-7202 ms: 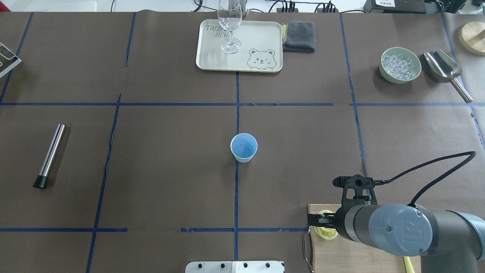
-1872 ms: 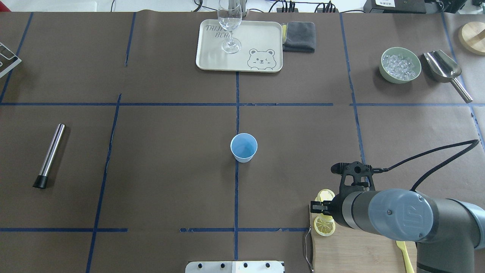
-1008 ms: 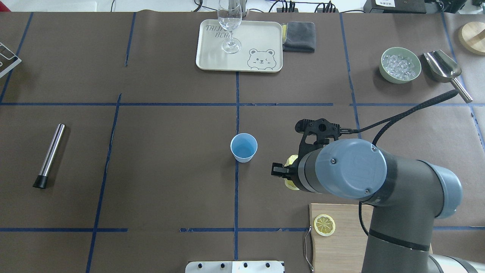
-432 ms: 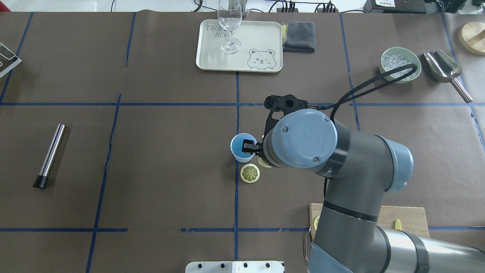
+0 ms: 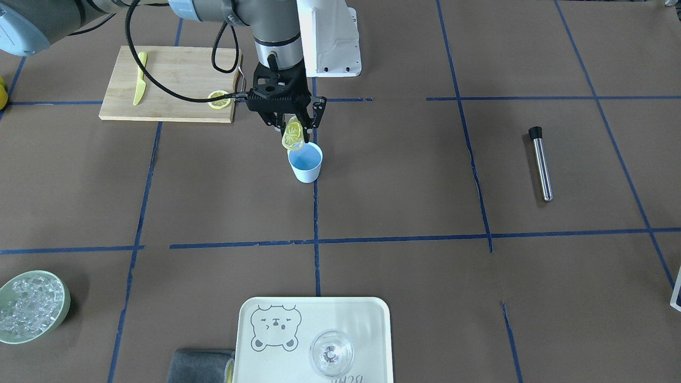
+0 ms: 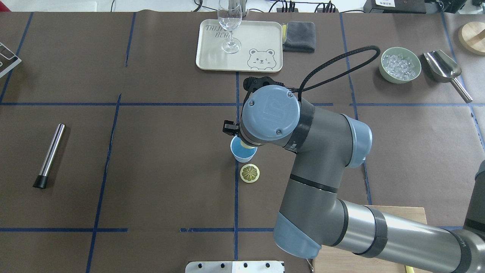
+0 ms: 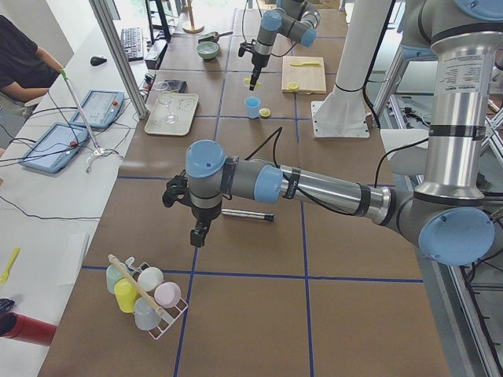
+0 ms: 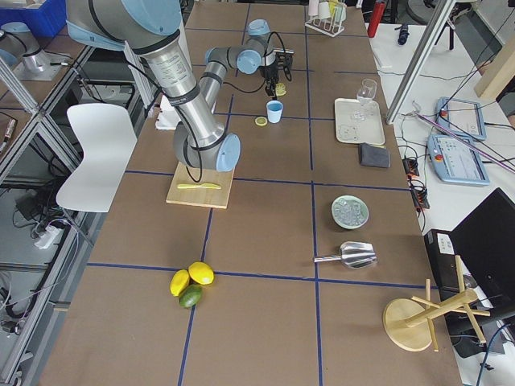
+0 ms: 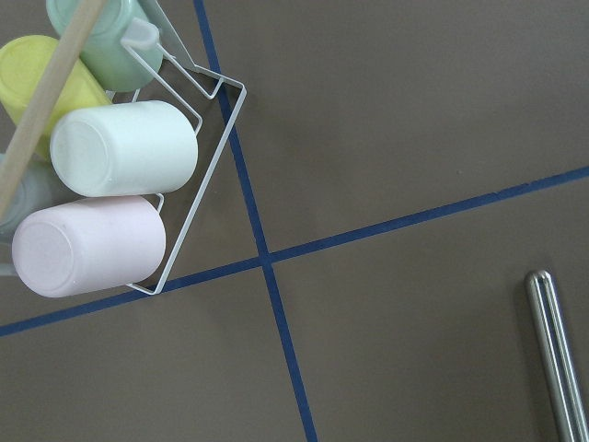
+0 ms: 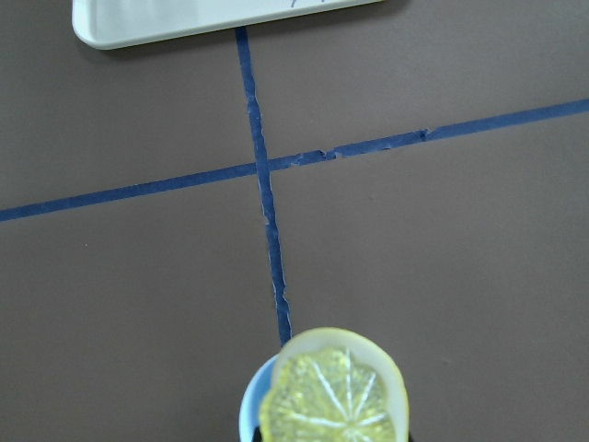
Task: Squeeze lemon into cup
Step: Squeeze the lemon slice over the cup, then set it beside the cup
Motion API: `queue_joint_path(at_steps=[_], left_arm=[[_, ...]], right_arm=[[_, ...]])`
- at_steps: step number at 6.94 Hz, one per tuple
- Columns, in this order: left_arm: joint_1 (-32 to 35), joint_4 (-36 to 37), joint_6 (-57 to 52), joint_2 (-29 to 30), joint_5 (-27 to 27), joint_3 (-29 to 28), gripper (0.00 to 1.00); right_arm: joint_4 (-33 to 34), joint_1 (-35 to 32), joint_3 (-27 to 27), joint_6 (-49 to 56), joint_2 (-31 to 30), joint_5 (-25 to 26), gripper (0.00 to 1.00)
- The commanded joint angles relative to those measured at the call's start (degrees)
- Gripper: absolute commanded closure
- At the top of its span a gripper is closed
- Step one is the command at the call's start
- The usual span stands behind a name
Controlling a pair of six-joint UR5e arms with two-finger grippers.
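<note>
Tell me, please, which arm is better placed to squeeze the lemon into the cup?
Right: the right gripper holds the lemon just over the cup, while the left gripper hangs far off near the mug rack.

The brown table has blue tape lines. On it sit a blue cup, a lemon slice, a tray, a wooden board, a green bowl, a metal tube and a grey cloth.

Overhead: from the rear, facing forward-down. Front: opposite side, steep. Both share cup just below fingers of right gripper. Side views: from either end, distant. Wrist cameras: close, downward; right one sees lemon at fingers.
</note>
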State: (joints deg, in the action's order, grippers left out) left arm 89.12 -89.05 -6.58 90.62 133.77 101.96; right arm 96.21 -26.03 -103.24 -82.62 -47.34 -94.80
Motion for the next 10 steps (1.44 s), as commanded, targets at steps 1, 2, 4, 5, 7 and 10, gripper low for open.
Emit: queue_joint_path(at_steps=[1, 2, 4, 5, 7, 10], left_arm=[[0.0, -0.07, -0.1, 0.0, 0.0, -0.18, 0.0], [0.0, -0.07, -0.1, 0.0, 0.0, -0.18, 0.0], [0.0, -0.07, -0.1, 0.0, 0.0, -0.18, 0.0], [0.0, -0.07, -0.1, 0.0, 0.0, -0.18, 0.0], [0.0, -0.07, -0.01, 0.0, 0.0, -0.09, 0.0], [0.0, -0.07, -0.01, 0.0, 0.0, -0.09, 0.0]], right_arm=[[-2.26, -0.08, 3.05, 0.09, 0.94, -0.12, 0.51], [-2.26, -0.08, 3.13, 0.09, 0.94, -0.12, 0.5], [-2.08, 0.01, 3.4, 0.0, 0.41, -0.47, 0.43], [-2.08, 0.71, 3.4, -0.26, 0.32, -0.91, 0.36], [-2.17, 1.59, 3.31, -0.44, 0.23, -0.92, 0.18], [-2.08, 1.59, 2.87, 0.09, -0.03, -1.18, 0.01]])
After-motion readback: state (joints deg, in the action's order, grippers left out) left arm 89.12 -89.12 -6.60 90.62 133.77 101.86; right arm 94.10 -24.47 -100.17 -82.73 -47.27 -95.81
